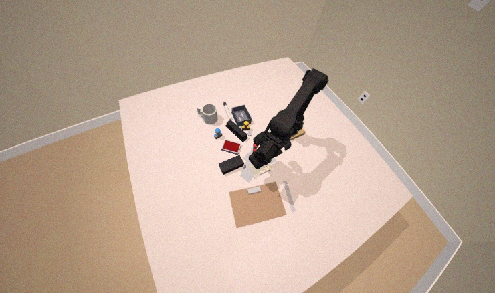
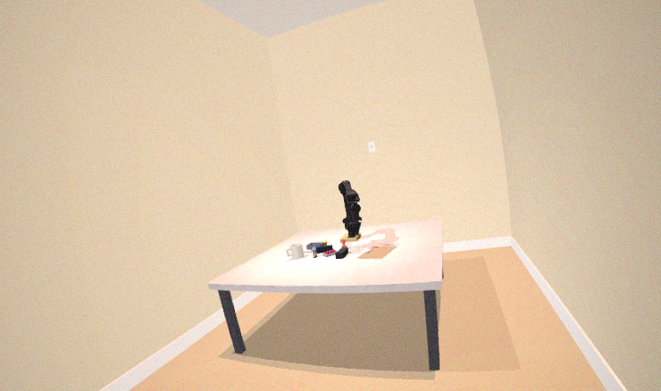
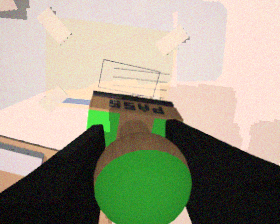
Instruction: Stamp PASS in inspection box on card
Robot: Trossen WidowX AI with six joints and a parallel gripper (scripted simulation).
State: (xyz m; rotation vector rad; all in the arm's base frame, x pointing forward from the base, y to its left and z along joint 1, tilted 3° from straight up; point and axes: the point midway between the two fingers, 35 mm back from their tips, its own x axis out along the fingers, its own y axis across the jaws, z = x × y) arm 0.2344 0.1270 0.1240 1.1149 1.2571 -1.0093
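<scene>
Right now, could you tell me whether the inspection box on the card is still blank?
Blank: the wrist view shows the box outline unprinted, the stamp held short of it.
</scene>
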